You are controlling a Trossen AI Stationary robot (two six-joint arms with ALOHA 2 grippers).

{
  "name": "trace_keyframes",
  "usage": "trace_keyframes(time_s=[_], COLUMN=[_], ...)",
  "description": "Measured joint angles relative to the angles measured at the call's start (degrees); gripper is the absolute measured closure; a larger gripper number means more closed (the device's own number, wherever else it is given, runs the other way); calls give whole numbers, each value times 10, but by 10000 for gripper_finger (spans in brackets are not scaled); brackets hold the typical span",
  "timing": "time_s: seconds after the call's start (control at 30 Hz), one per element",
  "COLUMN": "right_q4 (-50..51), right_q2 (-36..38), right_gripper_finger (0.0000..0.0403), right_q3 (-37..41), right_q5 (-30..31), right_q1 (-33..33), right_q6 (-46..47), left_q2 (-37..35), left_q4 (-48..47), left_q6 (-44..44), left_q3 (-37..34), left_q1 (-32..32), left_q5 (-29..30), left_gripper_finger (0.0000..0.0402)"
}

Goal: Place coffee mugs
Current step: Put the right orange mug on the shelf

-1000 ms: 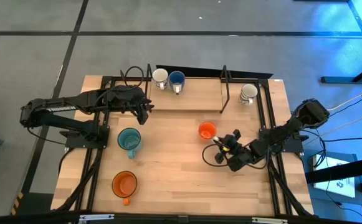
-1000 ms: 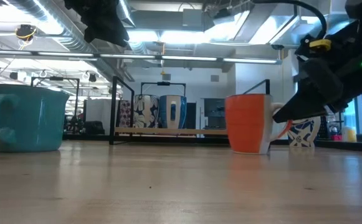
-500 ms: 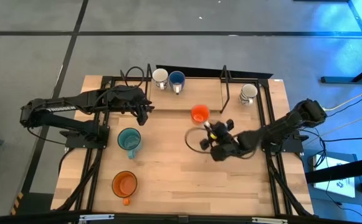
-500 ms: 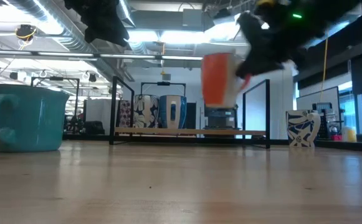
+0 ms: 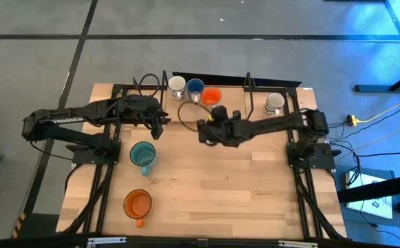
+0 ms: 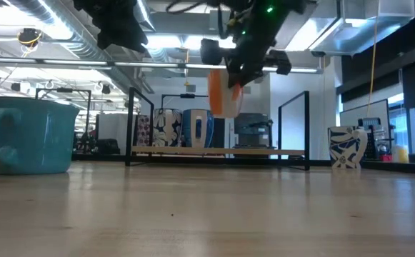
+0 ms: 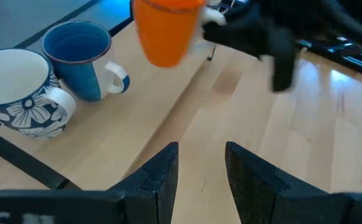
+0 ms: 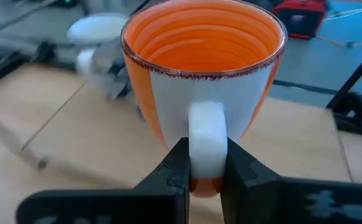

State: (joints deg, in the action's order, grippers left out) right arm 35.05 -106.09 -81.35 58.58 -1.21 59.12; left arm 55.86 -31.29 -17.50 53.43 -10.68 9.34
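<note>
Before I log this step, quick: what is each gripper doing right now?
Left gripper: open, empty, above the table.
Right gripper: shut on the orange mug handle, holding it in the air beside the blue mug.

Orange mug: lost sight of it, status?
Right tool shut on orange mug handle, airborne beside blue mug. Left tool open, idle. Shelf spot free.
</note>
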Motion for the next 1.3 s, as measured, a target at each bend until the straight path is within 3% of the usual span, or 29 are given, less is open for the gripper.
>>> trace_keyframes(time_s=[0.43,0.77,1.3], right_q4=[-13,-72,-88], right_q2=[-10,-67,-86], right_gripper_finger=[372,372,359], right_q3=[-2,-2,-2], right_q5=[-64,-123,-109], right_q1=[111,144,161], right_q6=[20,11,-7], left_q2=[0,0,0], left_q4=[0,-2,-1], left_q6=[-9,-16,-15], left_q3=[0,0,0], left_q1=[0,0,0], left_q5=[0,0,2], left_gripper_finger=[276,276,276])
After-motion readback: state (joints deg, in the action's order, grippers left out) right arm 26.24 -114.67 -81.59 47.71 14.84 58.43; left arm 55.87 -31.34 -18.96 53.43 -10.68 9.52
